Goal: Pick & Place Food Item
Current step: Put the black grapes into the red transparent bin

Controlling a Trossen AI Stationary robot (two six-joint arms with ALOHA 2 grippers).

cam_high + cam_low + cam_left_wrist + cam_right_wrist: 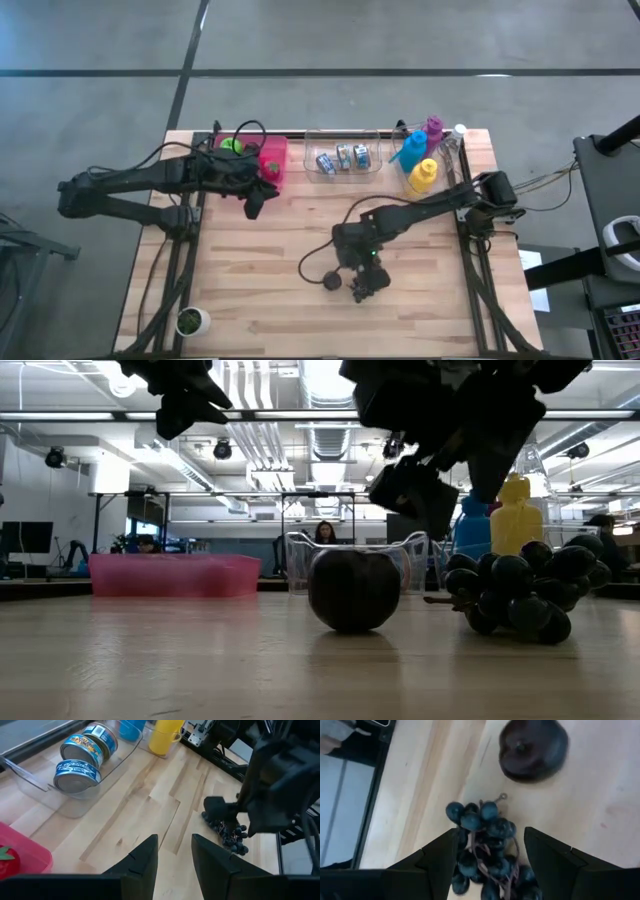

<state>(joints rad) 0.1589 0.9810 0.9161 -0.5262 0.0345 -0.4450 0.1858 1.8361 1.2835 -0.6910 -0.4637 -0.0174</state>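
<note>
High view shows the right arm reaching from the table's right edge toward the middle, its wrist bent down so the right tool (364,283) hangs over the bunch of dark grapes (362,290) near the table's front edge. Its fingers (440,857) are spread to either side of the bunch, released, not squeezing it. A dark plum (331,281) lies just beside the grapes. The left arm stretches in from the left edge and hovers by the pink bin (272,162) at the back; the left tool (254,207) is partly parted and holds nothing
</note>
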